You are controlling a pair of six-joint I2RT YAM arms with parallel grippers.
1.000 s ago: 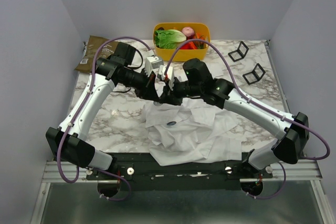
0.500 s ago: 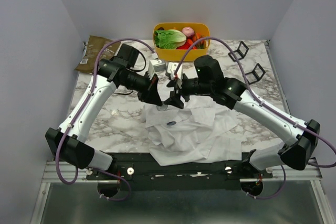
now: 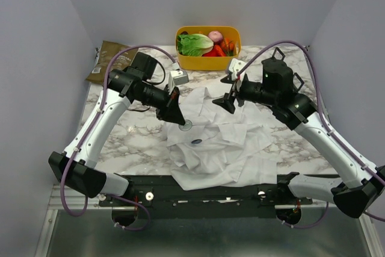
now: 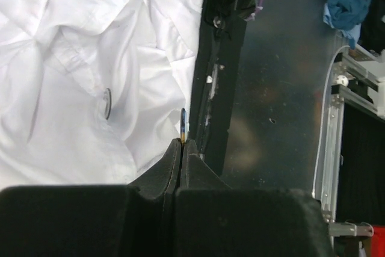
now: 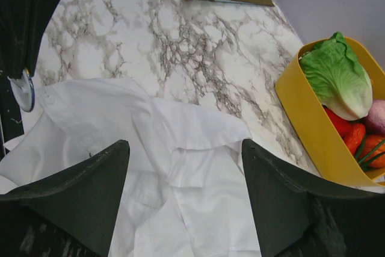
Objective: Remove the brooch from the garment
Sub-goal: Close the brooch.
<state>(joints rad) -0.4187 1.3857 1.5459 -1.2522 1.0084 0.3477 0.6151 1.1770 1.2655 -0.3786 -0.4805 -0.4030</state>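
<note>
The brooch (a thin disc) is pinched in the closed left gripper, high above the shirt. The right gripper is spread wide, empty. A firm pinch and a straight lift clear of the cloth are advised.

yellow bin, brown pouch, marble table

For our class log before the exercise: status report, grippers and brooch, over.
Left gripper shut on thin disc. Right gripper open, empty. Dark oval piece lies on shirt. Nothing in the way.
</note>
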